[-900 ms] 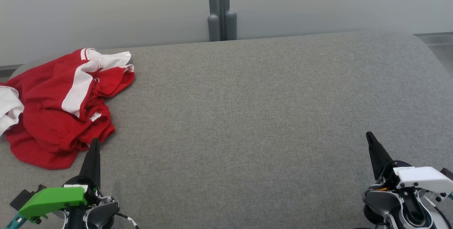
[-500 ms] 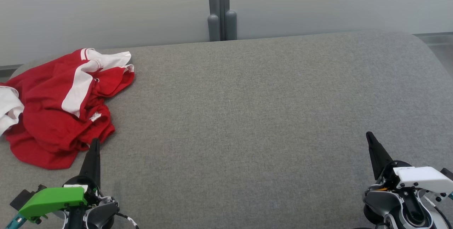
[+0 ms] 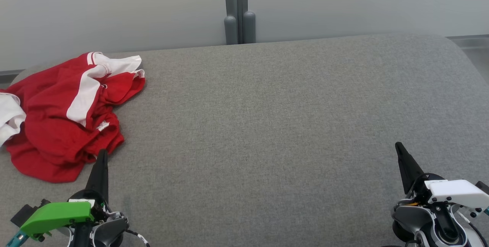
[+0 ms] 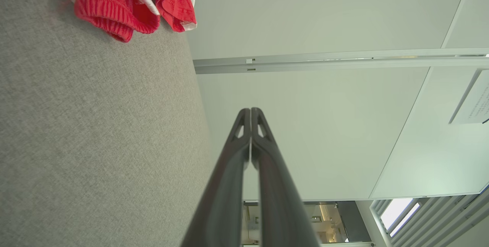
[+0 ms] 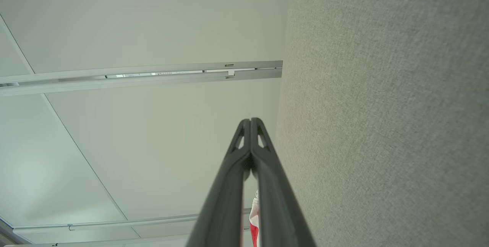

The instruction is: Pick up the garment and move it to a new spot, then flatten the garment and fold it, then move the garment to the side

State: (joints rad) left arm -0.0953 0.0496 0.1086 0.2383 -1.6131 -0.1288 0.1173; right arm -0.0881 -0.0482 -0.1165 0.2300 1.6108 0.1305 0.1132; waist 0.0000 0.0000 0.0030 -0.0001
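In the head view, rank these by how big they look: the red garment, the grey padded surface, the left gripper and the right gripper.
1. grey padded surface
2. red garment
3. left gripper and right gripper: about alike, both cut off by the bottom edge, so unranked.

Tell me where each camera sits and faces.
Head view: from the robot's head, looking forward and down at the grey surface and the red garment; left gripper and right gripper show at the bottom.
Left wrist view: on the left wrist, looking along its shut fingers toward the wall panel.
Right wrist view: on the right wrist, along its shut fingers toward that wall panel.
Shared: all three show the garment and the surface.
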